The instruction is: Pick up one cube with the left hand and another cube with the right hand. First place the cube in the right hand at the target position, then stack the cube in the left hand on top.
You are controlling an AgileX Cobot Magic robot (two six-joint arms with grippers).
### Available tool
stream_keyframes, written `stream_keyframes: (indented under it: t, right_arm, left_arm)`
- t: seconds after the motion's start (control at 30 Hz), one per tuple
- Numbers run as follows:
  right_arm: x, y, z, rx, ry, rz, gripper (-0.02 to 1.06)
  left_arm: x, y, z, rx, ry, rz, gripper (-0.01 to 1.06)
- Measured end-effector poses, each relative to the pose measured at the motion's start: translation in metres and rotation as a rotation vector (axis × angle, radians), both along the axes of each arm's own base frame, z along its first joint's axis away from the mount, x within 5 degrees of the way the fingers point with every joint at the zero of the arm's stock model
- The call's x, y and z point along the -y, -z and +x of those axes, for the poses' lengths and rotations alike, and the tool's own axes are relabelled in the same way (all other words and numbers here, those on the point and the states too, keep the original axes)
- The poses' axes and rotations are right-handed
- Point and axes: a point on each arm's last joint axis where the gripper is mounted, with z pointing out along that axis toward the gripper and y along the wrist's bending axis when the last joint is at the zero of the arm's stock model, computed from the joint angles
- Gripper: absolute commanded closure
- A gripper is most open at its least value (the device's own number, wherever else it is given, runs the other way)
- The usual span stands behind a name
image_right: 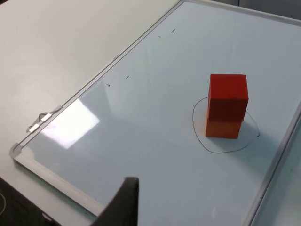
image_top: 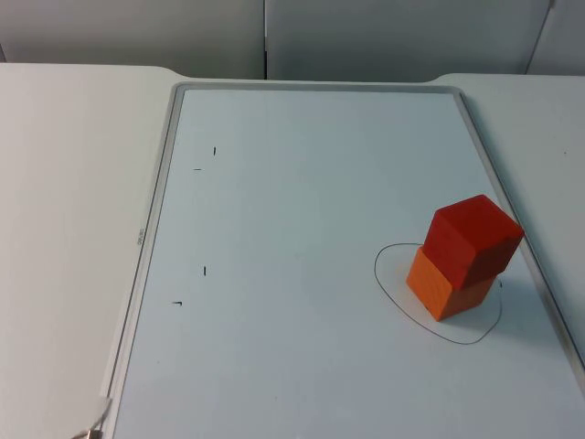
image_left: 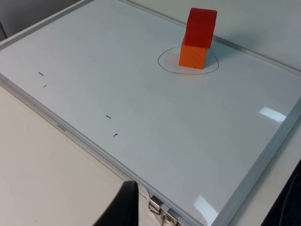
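Inside the pen-drawn oval (image_top: 402, 274) on the whiteboard (image_top: 292, 366), a red cube (image_top: 473, 238) sits on an orange cube (image_top: 445, 288), turned slightly so its corners overhang. Both stand well ahead of the left gripper (image_left: 124, 207) and the right gripper (image_right: 124, 202). Neither gripper touches them, and I cannot tell how far either is open.

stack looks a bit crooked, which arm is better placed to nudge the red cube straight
Probably the right: the red cube sits skewed on the orange cube inside the drawn ring, near the whiteboard's right edge, that arm's side.
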Motion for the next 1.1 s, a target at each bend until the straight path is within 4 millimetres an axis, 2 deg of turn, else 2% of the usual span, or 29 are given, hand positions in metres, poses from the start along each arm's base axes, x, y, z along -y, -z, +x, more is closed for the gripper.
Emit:
stream_keyframes:
  t: [0.3, 0.43, 0.77, 1.1]
  right_arm:
    - [-0.0002, 0.0, 0.0, 0.0, 0.017, 0.0, 0.0]
    - [-0.0014, 0.0, 0.0002, -0.001, 0.126, 0.001, 0.0]
    - [-0.0042, 0.0, 0.0016, -0.001, 0.445, 0.002, 0.0]
    - [-0.005, 0.0, 0.002, -0.001, 0.516, 0.003, 0.0]
  left_arm:
    - [0.0, 0.0, 0.0, 0.0, -0.007, 0.0, 0.0]
    - [0.0001, 0.0, -0.0003, 0.0, -0.046, 0.0, 0.0]
    - [0.0011, 0.0, -0.0018, 0.0, -0.279, 0.0, 0.0]
    - [0.0021, 0.0, -0.0029, 0.0, -0.477, 0.0, 0.0]
